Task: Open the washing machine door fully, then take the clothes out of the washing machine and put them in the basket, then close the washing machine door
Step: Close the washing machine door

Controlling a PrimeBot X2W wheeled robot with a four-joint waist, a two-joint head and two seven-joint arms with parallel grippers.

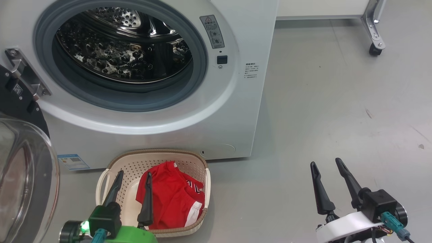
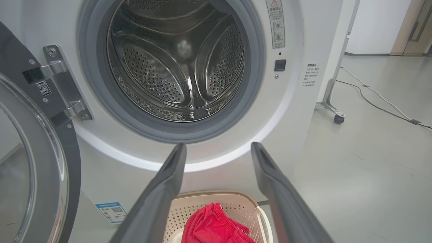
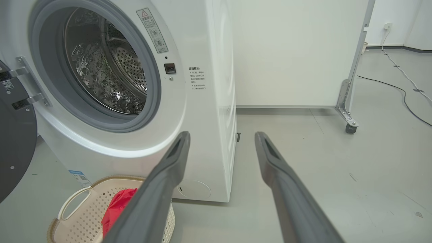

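Wrapping up unloading, judging by the clothes (image 1: pixel 172 199) lying in the basket (image 1: pixel 155 153) before the washing machine (image 1: pixel 189 128); holding the left tool (image 1: pixel 134 173) spread above them, the right tool (image 1: pixel 325 162) spread and empty; needing next to push the open washing machine door (image 1: pixel 23 179) shut.

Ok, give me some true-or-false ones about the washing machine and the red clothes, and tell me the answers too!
1. The washing machine door is open. True.
2. The red clothes are in the drum. False: they lie in the basket, and the drum looks empty.
3. The left end effector is holding the clothes. False: it is open above the basket, with nothing between its fingers.
4. The right end effector is open over the floor. True.
5. The basket stands in front of the washing machine. True.
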